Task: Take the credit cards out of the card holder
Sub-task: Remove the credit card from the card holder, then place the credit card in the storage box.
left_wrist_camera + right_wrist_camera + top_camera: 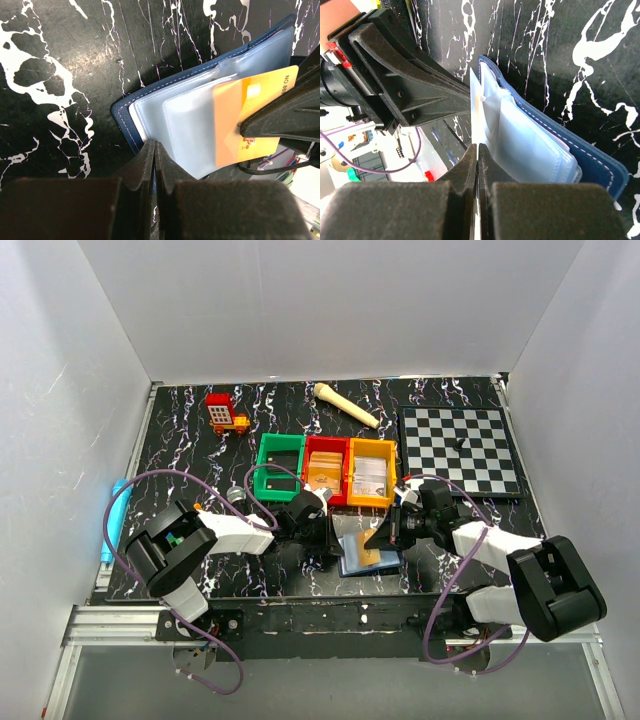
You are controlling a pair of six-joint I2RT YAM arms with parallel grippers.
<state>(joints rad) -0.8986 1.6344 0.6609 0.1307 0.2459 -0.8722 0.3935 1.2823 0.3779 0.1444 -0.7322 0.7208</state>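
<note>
In the overhead view the card holder lies open on the black, white-veined counter, just below the middle of the frame and directly beneath the row of three bins: green bin, red bin and orange bin. Your two arms meet over it, one from the left of the frame and one from the right. Your left tool is closed, its fingers pressed together at the bottom centre of its own camera's frame with the holder's navy edge pinched between them. Above those fingers in that view you see the blue-grey inside with its clear plastic sleeves fanned toward the upper right. An orange credit card sticks partway out of one sleeve at the right of that frame, and a dark finger of your other arm lies across it. Your right tool is also closed: in its own camera the fingers meet at the bottom centre on a thin pale sheet seen edge-on, which matches that card. Beyond it the holder runs from the upper middle to the lower right of that frame, with your left arm's black fingers touching its far end at the upper left. A chessboard sits in the upper right of the overhead frame, well apart from the holder.
</note>
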